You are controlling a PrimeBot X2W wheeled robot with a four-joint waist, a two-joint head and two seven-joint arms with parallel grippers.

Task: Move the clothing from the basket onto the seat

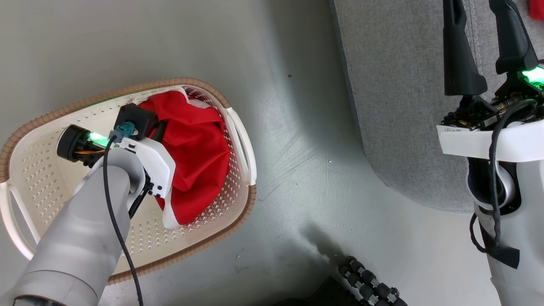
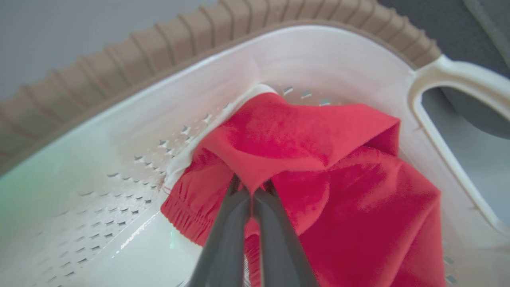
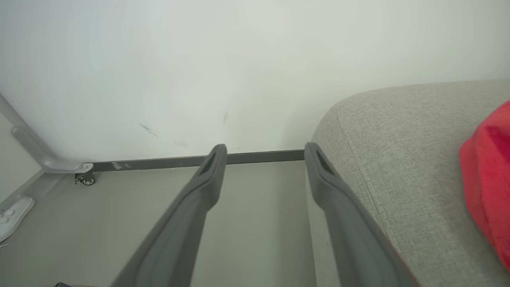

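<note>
Clothing (image 1: 195, 148): one red piece lies bunched in the basket (image 1: 42, 178), at the end nearest the seat (image 1: 403, 106). A second red piece (image 3: 488, 175) lies on the seat top, so I read the task as roughly half done. Left gripper (image 2: 252, 192) is down inside the basket, jaws pinched together on a raised fold of the red fabric near its elastic hem. Taking a ridge rather than flat cloth gives the thin fingers something to bite. The grip looks shallow, tips only, so it may slip on the lift; can't tell how much cloth sits between the pads. Right gripper (image 1: 484, 25) hangs over the seat edge, jaws wide apart, holding nothing, probably parked clear of the left arm's path. The basket stands on the floor (image 1: 297, 127) near the seat, which keeps the carry short. Next move, my guess: lift straight up until the cloth clears the rim, then swing across to the seat.
</note>
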